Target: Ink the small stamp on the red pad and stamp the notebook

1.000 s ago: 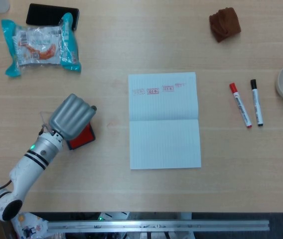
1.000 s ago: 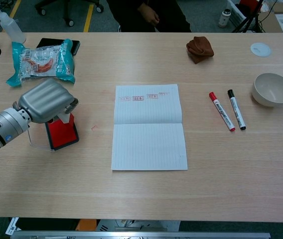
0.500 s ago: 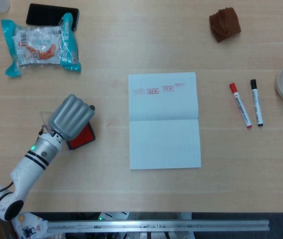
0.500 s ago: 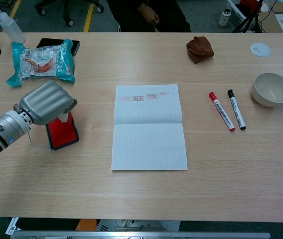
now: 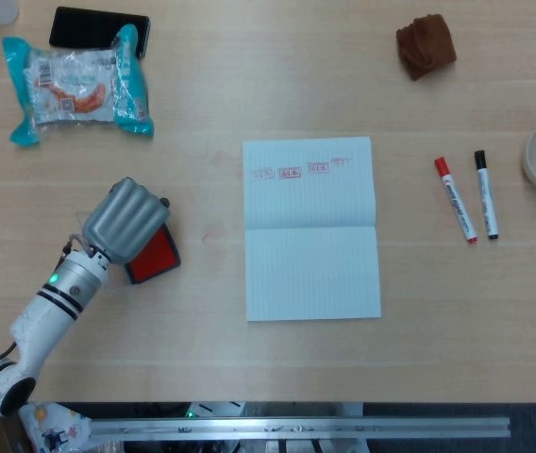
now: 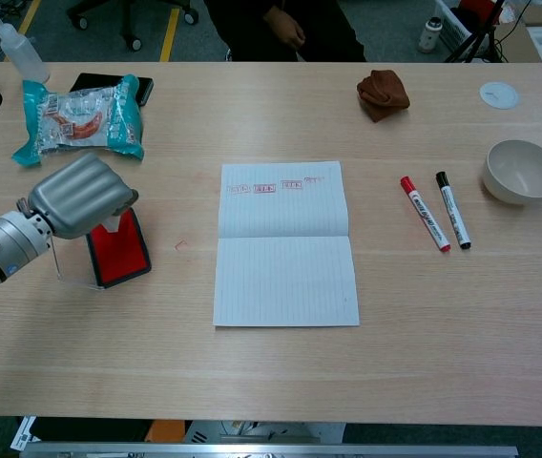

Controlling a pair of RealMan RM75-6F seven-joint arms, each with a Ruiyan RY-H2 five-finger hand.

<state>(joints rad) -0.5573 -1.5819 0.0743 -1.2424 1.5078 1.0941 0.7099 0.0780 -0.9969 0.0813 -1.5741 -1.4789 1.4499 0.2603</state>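
Note:
The red ink pad (image 5: pixel 157 255) (image 6: pixel 118 254) lies on the table left of the open notebook (image 5: pixel 312 231) (image 6: pixel 285 243). The notebook's top edge carries a row of red stamp prints (image 5: pixel 292 172) (image 6: pixel 264 187). My left hand (image 5: pixel 126 219) (image 6: pixel 80 194) hovers over the pad's far left part with its fingers curled in. A pale bit of the small stamp (image 6: pixel 111 223) shows under the fingers, just above the pad; the rest of it is hidden. My right hand appears in neither view.
A teal snack packet (image 5: pixel 77 83) (image 6: pixel 80 119) and a black phone (image 5: pixel 89 24) lie at the far left. Red (image 5: pixel 455 198) and black (image 5: pixel 486 193) markers lie right of the notebook, with a bowl (image 6: pixel 522 172) and brown cloth (image 5: pixel 426 45) beyond.
My left hand has drawn back to the left, uncovering more of the red pad. Nothing else has moved.

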